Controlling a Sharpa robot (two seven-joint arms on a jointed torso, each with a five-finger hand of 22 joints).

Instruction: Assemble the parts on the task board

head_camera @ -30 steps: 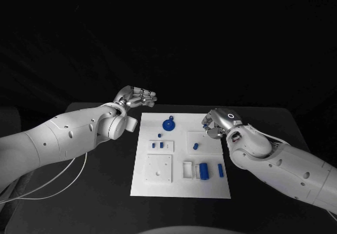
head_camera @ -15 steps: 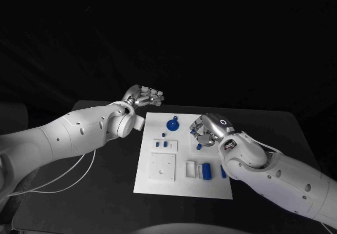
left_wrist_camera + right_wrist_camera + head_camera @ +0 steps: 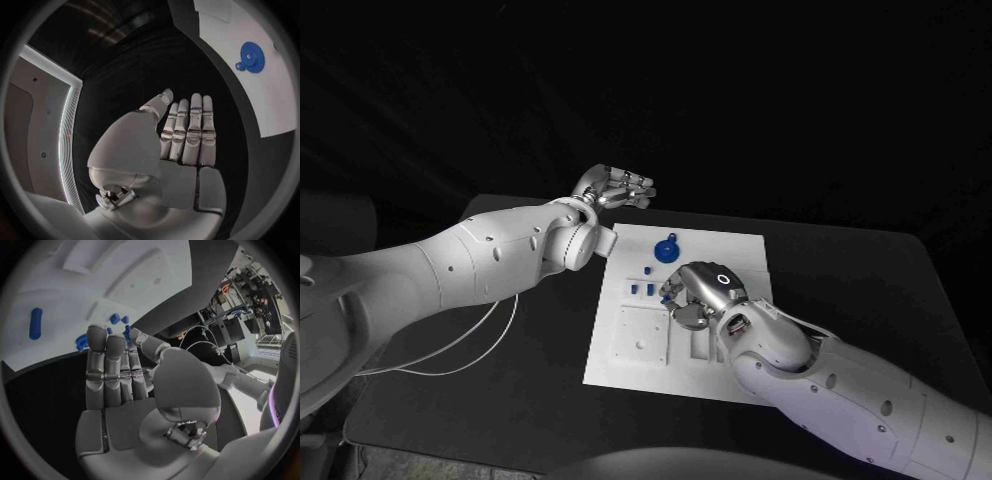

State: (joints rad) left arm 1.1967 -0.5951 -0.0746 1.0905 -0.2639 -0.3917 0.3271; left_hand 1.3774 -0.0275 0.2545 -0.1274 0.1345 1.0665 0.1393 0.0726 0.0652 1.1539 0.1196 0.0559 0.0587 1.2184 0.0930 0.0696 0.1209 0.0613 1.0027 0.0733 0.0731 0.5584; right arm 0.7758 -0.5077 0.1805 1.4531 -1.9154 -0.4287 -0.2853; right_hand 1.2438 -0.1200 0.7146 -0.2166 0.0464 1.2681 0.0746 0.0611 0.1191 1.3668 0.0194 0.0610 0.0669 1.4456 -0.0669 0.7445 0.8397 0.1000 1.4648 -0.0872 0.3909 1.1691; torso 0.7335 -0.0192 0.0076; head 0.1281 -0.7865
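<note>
The white task board point(image 3: 632, 365) lies in the middle of the black table. A blue gear point(image 3: 666, 250) sits near its far edge, and two small blue pegs point(image 3: 642, 289) stand left of centre. My right hand point(image 3: 692, 295) hovers over the board's middle with curled fingers and holds a small blue piece. In the right wrist view its fingertips point(image 3: 97, 335) grip the blue piece point(image 3: 81, 343), with the pegs point(image 3: 115, 318) and a long blue part point(image 3: 35, 323) nearby. My left hand point(image 3: 617, 187) hangs beyond the board's far left corner, flat and empty point(image 3: 187, 130), with the gear point(image 3: 251, 56) off to its side.
A recessed white square plate point(image 3: 643, 338) sits on the board's left half. My right forearm point(image 3: 805, 370) covers the board's near right part. A white cable point(image 3: 473, 350) loops over the table on the left.
The camera has shifted. My right hand has moved from the board's right edge to over its middle. My left hand stays by the far left corner.
</note>
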